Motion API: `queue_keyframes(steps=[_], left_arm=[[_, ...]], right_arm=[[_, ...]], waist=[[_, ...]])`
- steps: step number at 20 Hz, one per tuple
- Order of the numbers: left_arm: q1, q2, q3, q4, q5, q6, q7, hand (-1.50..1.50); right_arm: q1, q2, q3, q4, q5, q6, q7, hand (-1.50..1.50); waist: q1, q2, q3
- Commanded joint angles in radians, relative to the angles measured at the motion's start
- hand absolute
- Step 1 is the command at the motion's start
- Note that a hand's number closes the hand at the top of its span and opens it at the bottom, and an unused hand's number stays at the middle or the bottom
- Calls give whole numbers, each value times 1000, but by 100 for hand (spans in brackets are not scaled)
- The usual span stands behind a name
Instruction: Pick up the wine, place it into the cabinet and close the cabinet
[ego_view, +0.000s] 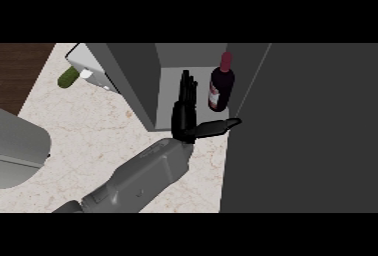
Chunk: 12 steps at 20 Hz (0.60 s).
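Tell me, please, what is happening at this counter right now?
The wine bottle stands upright inside the open cabinet. One hand is beside it with fingers straight and thumb out towards the dark cabinet door, not holding the bottle; which arm it belongs to is not clear from this view. The door is not yet closed. A green object lies on the counter to the left of the cabinet.

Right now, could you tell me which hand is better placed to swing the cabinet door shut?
Only one hand shows, open beside the wine bottle standing inside the cabinet, thumb touching the open door. The other hand, out of view, is better placed; whether left or right, I cannot tell.
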Motion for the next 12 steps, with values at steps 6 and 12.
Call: queue_keyframes(steps=[6,12], left_arm=[[121,73,38,-219,-154,52,33,-150],[223,110,36,-276,-282,-27,49,-150]], right_arm=[[-12,-1,-36,15,11,-24,-2,-150],[-47,-23,-65,13,-19,-22,23,-150]], waist=[[31,-7,0],[26,-5,0]])
